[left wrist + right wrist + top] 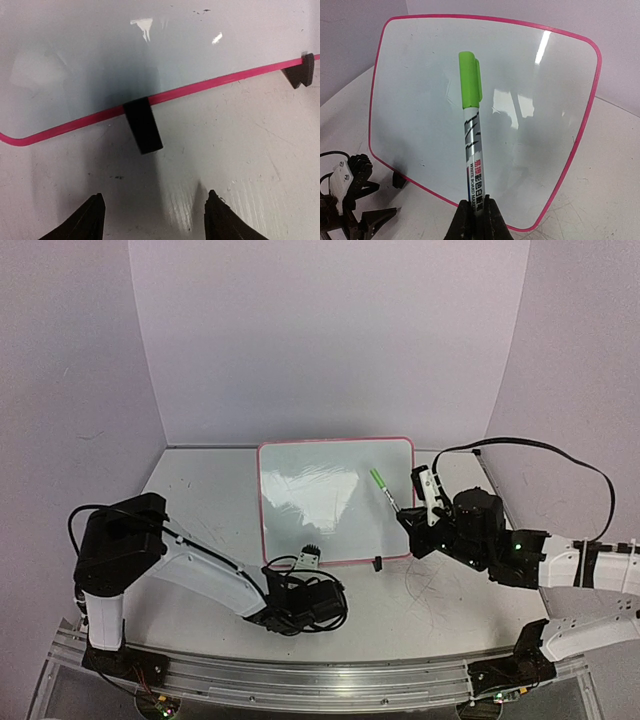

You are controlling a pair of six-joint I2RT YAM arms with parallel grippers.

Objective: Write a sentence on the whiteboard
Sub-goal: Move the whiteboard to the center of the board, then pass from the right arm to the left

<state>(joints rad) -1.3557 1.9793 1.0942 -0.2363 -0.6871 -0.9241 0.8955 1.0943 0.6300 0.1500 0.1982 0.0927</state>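
- Step in hand, as I judge it: get the marker (pixel 472 135) ready to write. Its green cap (pixel 470 80) is on, so the tip cannot mark anything until that comes off.
- To do this well, I hold the barrel steady in my right claw (pixel 475 212) and bring my left claw (pixel 152 212) to the cap. I pull straight along the pen's axis, not sideways, so the barrel does not slip in the grip.
- I keep the pull clear of the whiteboard (pixel 420 100), because a knock could shift it on its clip feet.
- Whiteboard position: it sits on the table (pixel 240 150) between my two arms, near the back wall. No writing shows on its face.
- Right claw: clamped on the lower barrel of the marker, cap end pointing away towards the board.
- Left claw: fingers well apart, holding nothing and down at the table top. It is just in front of the board's near rim, facing one black clip foot (pixel 142 125).
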